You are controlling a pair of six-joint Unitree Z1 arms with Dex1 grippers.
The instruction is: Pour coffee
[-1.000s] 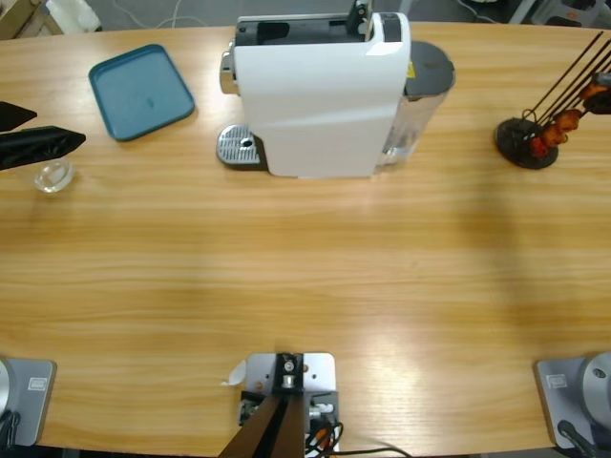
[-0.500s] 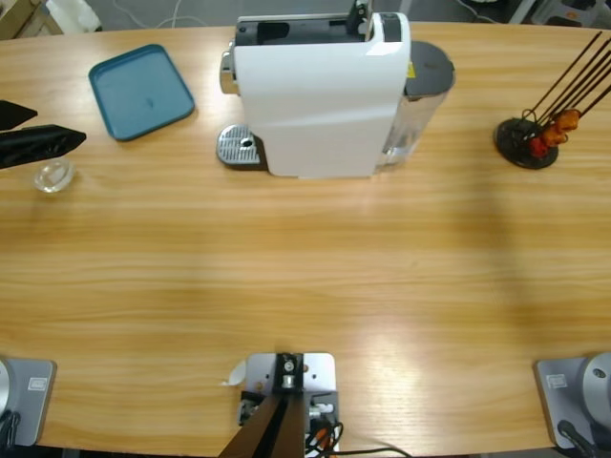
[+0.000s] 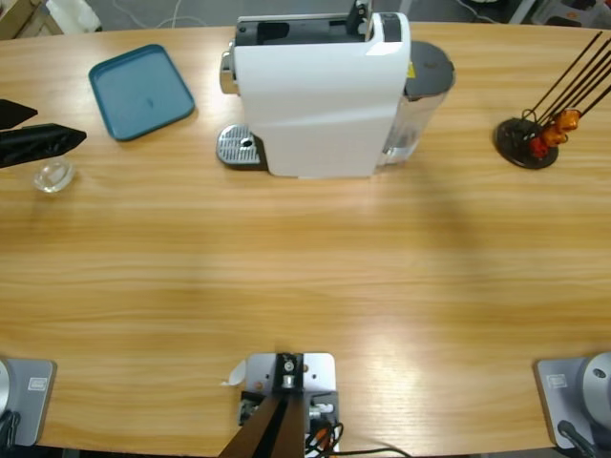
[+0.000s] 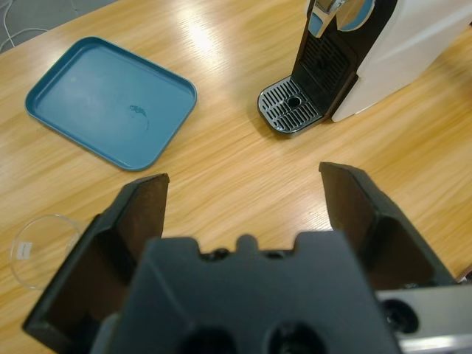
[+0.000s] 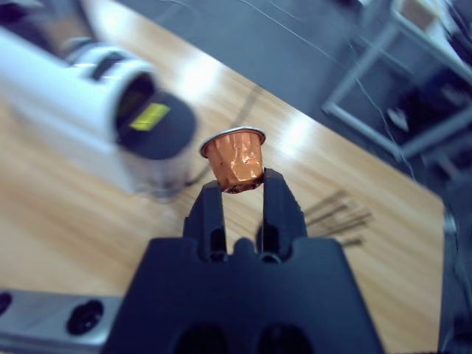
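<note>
My left gripper [image 3: 59, 127] hovers open at the table's left edge, just behind a small clear glass [image 3: 52, 176]. The left wrist view shows that glass [image 4: 44, 247] low on the left, beside the open left gripper [image 4: 243, 181]. No coffee shows in the glass. The white coffee machine [image 3: 320, 95] stands at the back middle, its metal drip tray [image 3: 239, 146] bare. My right gripper [image 5: 242, 184] is shut on an orange capsule [image 5: 234, 158], held high. The right arm is outside the high view.
A teal tray [image 3: 141, 91] lies at the back left, between the glass and the machine. A black capsule rack [image 3: 525, 143] with thin rods and orange capsules [image 3: 563, 122] stands at the far right.
A dark shape with an orange capsule, seen at the high view's right edge by the rack one second ago, has left that view. The left gripper and glass stayed put.
</note>
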